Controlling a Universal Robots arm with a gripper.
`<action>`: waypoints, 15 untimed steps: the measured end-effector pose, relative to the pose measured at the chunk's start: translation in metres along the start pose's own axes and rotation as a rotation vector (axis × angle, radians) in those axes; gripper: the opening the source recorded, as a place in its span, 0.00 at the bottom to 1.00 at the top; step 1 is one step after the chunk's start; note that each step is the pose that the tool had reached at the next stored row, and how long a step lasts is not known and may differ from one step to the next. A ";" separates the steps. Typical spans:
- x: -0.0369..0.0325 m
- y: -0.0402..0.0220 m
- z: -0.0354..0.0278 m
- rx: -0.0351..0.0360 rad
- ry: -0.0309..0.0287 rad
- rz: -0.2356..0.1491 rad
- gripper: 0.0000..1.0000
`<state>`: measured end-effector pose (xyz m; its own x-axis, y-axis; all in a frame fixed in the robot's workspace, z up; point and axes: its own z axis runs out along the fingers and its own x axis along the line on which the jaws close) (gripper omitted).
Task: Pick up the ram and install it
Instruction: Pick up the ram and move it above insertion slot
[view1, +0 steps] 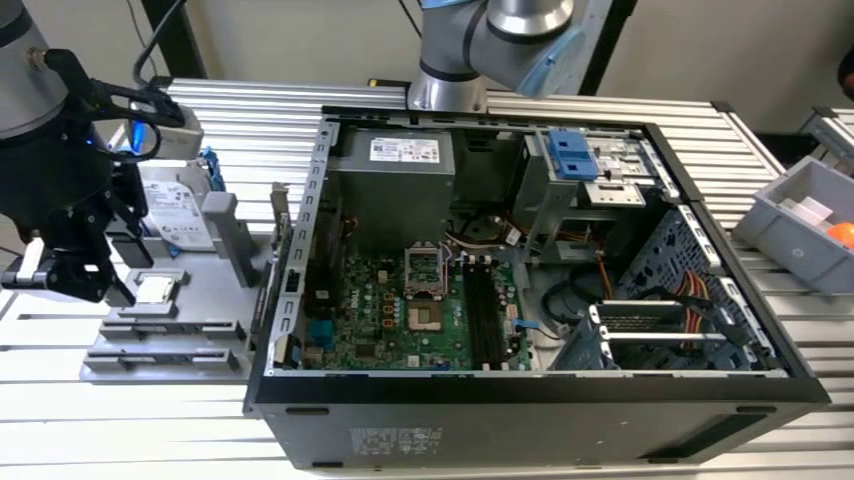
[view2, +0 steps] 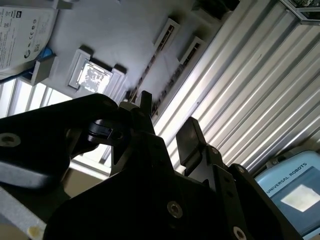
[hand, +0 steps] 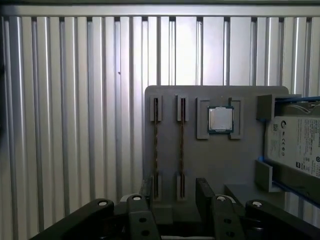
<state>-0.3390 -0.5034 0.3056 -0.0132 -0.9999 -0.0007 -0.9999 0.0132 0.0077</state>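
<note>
The slatted table (view1: 107, 430) carries an open case (view1: 534, 425). Just beside the case, on the exterior view's left, is a grey tray (hand: 210, 165). In the tray lie a drive (hand: 297, 145), a CPU (hand: 220, 120) and two thin sticks standing on edge in end holders. The pincer (hand: 176, 189) hangs above the tray, spread and empty.

In the first wrist view the ram (hand: 181, 145) is the stick closer to the middle of the pincer's gap. The other stick (hand: 155, 145) stands parallel and just beside it. Neither stick is touched. The pincer sits over one end of the sticks, by the holders, not over their middle.

The step in hand looks like the approach to the grasp. To do it well, I judge the pincer should be centred on the ram alone and moved towards the ram's mid-length. One finger should come down each flat face, and the lift should go straight up so the ends leave both holders evenly. As it stands, the spread fingers (hand: 205, 189) seem to frame both sticks, so closing here risks catching the neighbour.

Room is tight between the sticks, where one finger has to fit. The CPU's raised pocket bounds the ram's far side. Beyond the tray's outer edge the slats offer open room. The case wall stands close on the exterior view's right.
</note>
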 end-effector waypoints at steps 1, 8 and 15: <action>0.0000 0.0000 0.0009 0.0000 0.0000 0.000 1.00; 0.0016 0.0000 0.0059 -0.0001 0.0001 0.000 1.00; 0.0074 -0.0002 0.0109 -0.0010 -0.0001 0.000 1.00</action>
<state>-0.3390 -0.5108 0.2947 -0.0132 -0.9999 -0.0007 -0.9999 0.0132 0.0087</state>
